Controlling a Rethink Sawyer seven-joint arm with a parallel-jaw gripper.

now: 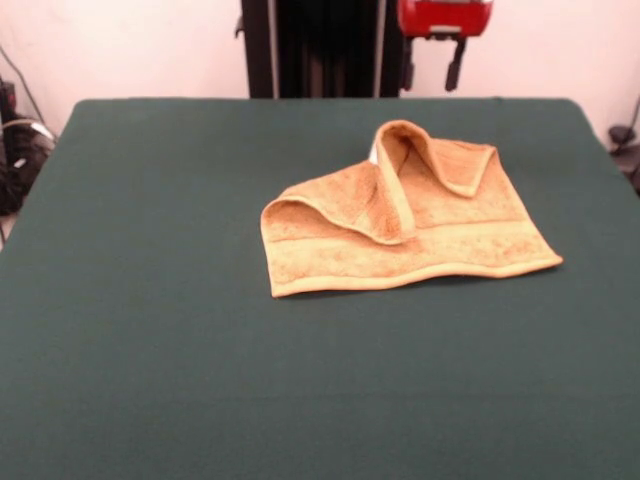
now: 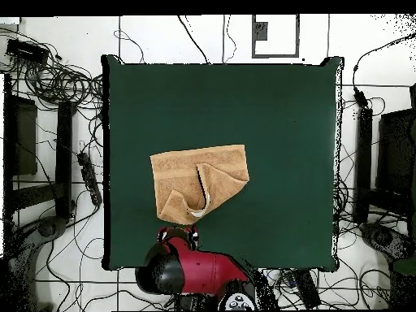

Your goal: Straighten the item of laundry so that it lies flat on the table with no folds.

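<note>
The orange-tan towel (image 1: 330, 255) lies right of the middle of the dark green table (image 1: 150, 300). Its far corner is folded over toward the middle and stands up in a loose hump (image 1: 400, 150). A bit of white tag (image 1: 373, 153) shows beside the hump. A border band runs along the near edge. In the overhead view the towel (image 2: 183, 175) has its lower right part folded in. My gripper (image 1: 432, 70) hangs above the table's far edge, behind the towel and apart from it, open and empty. It shows in the overhead view (image 2: 179, 237) just below the towel.
The pedestal's black column (image 1: 320, 50) stands behind the table's far edge. Cables and black gear (image 2: 57, 81) lie on the floor around the table (image 2: 276, 114). The green cloth spreads wide on all sides of the towel.
</note>
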